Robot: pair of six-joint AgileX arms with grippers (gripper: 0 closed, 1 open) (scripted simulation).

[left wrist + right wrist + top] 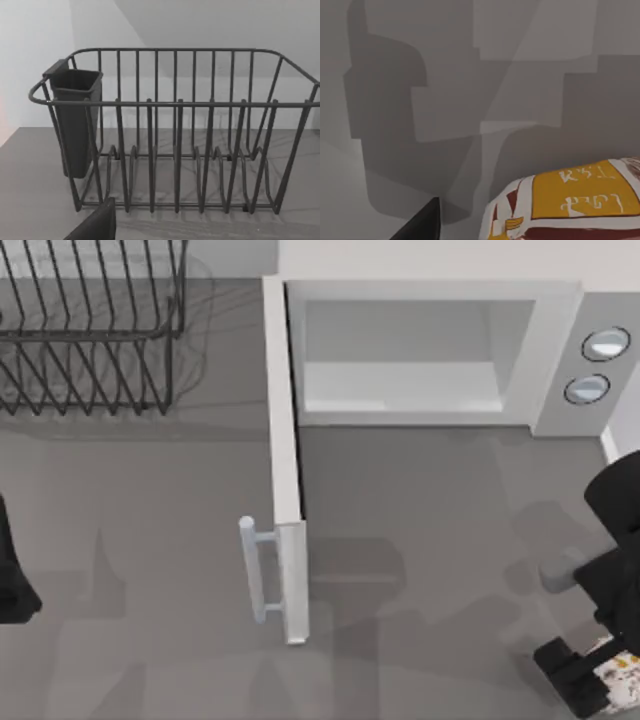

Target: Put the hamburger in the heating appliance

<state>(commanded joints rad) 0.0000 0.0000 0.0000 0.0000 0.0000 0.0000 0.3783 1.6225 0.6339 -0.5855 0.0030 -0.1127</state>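
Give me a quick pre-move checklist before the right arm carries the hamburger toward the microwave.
1. Microwave door swung open: ok.
2. Cavity free of objects: ok, as far as the top view shows.
3. Hamburger at the right claw, near the table's front right corner: ok.
4. Firm grip on the hamburger: cannot tell; the contact is hidden.
5. Table path from the claw to the cavity free of objects: ok.
6. Left arm parked at the left edge, away from the door, by the dish rack: ok.
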